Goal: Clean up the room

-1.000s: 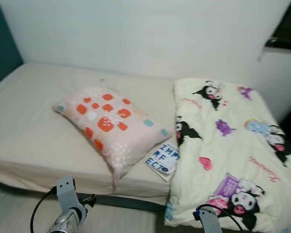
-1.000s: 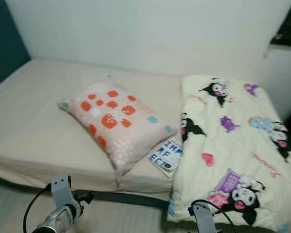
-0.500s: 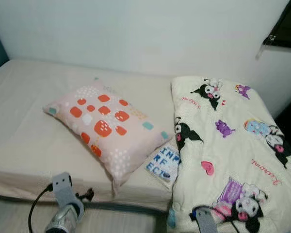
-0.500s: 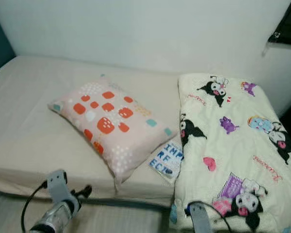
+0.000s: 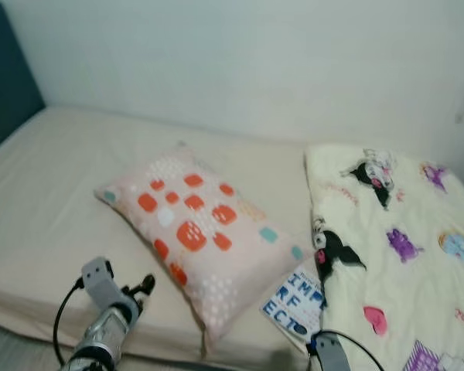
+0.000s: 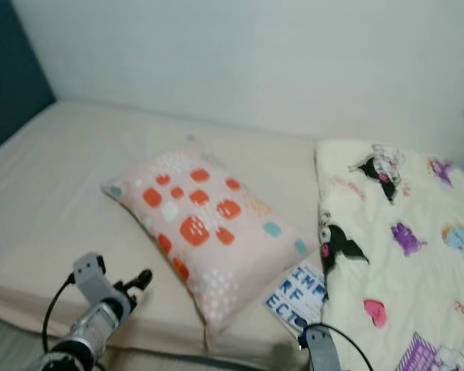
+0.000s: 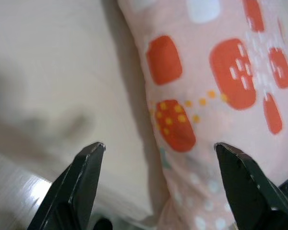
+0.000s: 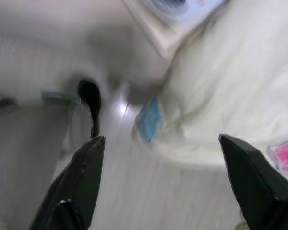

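Left eye view: tidying looks barely begun, by my reading. Pink pillow (image 5: 203, 246) with orange and teal patches lies askew across the middle of the bed (image 5: 54, 193), 1 corner hanging past the near edge. Cream cartoon-print quilt (image 5: 402, 255) is spread over the bed's right part, not folded. Book (image 5: 294, 303) with blue block lettering lies flat in the gap between them, touching the pillow's corner and the quilt's edge. Nothing is gripped. Left gripper (image 5: 143, 286) hovers low over the near edge of the mattress, just short of the pillow. Right arm's wrist mount sits at the frame bottom below the book.

Right eye view: same layout; nothing new to note.

Left wrist view: fingers (image 7: 84, 175) spread wide and empty, framing the pillow's near long edge and bare beige sheet beside it. Pillow reads soft, plump, loosely filled; likely to sag when lifted by 1 edge.

Right wrist view: right gripper (image 8: 161, 184) has fingers (image 8: 81, 179) parted and empty, hanging over pale floor beside the quilt's drooping hem. Picture is blurred.
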`<state>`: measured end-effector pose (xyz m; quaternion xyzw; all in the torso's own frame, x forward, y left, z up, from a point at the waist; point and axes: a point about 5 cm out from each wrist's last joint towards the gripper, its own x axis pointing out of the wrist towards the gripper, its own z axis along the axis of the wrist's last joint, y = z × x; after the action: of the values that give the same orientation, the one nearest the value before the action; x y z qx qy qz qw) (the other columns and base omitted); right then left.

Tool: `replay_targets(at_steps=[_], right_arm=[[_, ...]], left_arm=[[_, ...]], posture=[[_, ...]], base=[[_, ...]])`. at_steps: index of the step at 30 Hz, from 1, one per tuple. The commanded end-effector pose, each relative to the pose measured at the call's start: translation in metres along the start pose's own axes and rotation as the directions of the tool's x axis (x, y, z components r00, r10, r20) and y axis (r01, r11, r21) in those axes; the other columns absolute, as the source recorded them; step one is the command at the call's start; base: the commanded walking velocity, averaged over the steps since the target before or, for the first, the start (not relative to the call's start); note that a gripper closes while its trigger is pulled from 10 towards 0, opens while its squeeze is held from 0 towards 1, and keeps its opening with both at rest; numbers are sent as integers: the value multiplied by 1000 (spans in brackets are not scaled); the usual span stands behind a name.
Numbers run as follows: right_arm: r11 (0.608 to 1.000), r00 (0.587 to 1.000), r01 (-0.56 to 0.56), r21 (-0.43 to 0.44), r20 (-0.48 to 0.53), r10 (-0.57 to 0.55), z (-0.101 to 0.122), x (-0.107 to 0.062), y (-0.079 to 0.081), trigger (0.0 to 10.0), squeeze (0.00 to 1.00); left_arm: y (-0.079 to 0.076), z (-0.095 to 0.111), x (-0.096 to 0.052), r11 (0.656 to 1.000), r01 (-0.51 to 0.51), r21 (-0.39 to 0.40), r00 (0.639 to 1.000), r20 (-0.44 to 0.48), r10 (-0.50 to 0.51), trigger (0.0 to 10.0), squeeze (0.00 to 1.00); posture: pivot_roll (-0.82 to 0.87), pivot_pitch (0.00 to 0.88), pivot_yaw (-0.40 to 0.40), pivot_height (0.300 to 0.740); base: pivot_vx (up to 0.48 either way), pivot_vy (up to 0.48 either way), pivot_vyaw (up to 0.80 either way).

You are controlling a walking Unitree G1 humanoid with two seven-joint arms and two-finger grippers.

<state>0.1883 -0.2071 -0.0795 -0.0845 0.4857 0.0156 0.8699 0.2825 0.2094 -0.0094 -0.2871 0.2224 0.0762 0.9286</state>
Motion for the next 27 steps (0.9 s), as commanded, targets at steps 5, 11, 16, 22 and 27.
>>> replay_targets(at_steps=[5, 11, 16, 22, 27], right_arm=[[1000, 999, 3, 25, -47, -1, -13, -1, 1, 10000, 0], [1000, 999, 8, 6, -53, -8, -13, -1, 1, 10000, 0], [1000, 998, 18, 4, -53, -18, -13, -1, -1, 10000, 0], [1000, 998, 27, 4, -55, -27, -13, -2, -3, 10000, 0], [1000, 999, 12, 19, -35, -11, -11, -1, -2, 10000, 0]], left_arm=[[0, -10, -3, 998, 58, -40, 997, -42, -60, 10000, 0], [-8, -5, 1, 994, 97, -47, 995, -29, -98, 10000, 0], [-15, -1, 4, 992, 112, -51, 994, -13, -113, 10000, 0], [-15, 15, 8, 998, -1, -56, 997, 71, 5, 10000, 0], [-3, 29, 7, 991, -124, -49, 983, 130, 130, 10000, 0]], posture=[[-145, 71, -79, 728], [-146, 71, -79, 728], [-148, 72, -80, 728], [-156, 72, -82, 728], [-158, 71, -84, 728]], base=[[0, 0, -283], [0, 0, -700], [0, 0, -689], [0, 0, -688], [0, 0, -406]])
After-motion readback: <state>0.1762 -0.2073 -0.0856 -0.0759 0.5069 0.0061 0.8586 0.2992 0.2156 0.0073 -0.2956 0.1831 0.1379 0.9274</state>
